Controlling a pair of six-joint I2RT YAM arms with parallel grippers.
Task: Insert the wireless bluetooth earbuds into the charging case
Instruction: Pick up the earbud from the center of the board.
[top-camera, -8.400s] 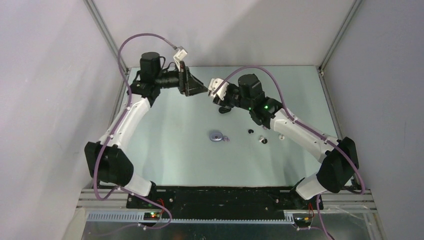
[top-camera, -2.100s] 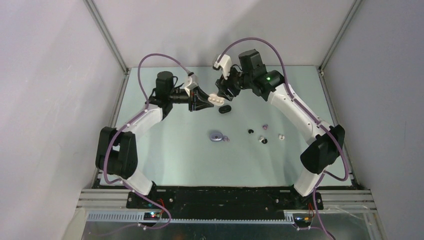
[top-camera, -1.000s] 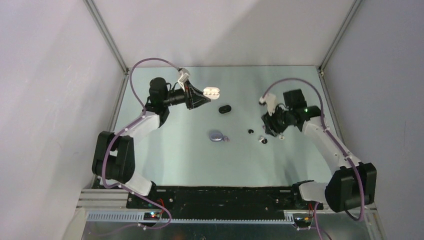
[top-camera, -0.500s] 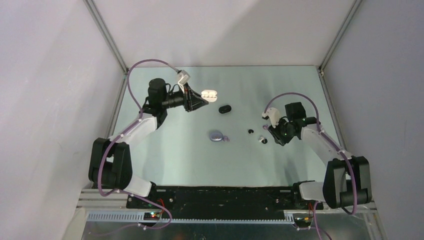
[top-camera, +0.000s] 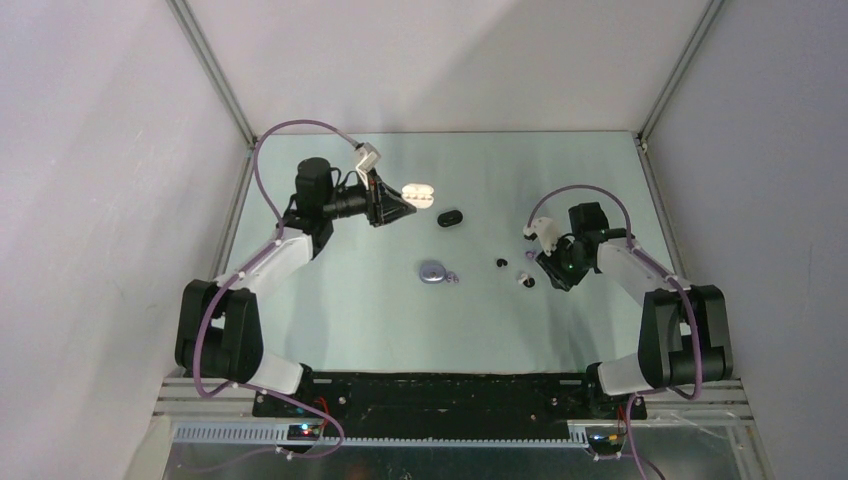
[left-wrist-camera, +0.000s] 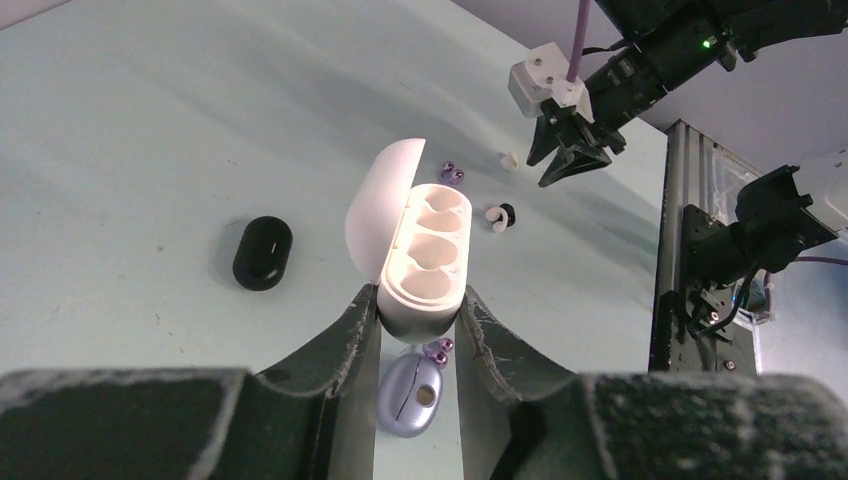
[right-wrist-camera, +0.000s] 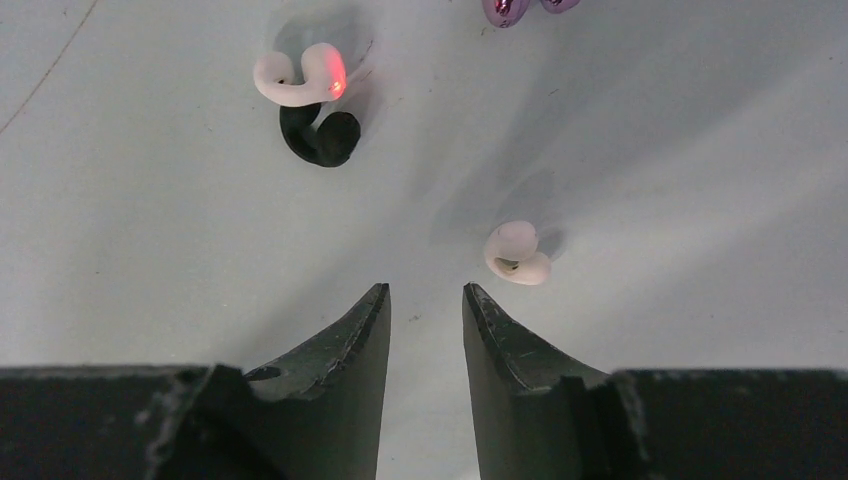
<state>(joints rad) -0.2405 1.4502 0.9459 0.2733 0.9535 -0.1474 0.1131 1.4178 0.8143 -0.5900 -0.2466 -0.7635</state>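
White earbud (right-wrist-camera: 517, 253) lies just beyond right gripper (right-wrist-camera: 425, 290), jaws parted

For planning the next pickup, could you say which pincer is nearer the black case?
Left. The left pincer, holding the open white case, is just beside the black case; the right pincer is farther off, by a white earbud.

Plain grey walls (top-camera: 90, 200) and metal corner posts (top-camera: 210, 70) enclose a pale green table (top-camera: 380, 320).
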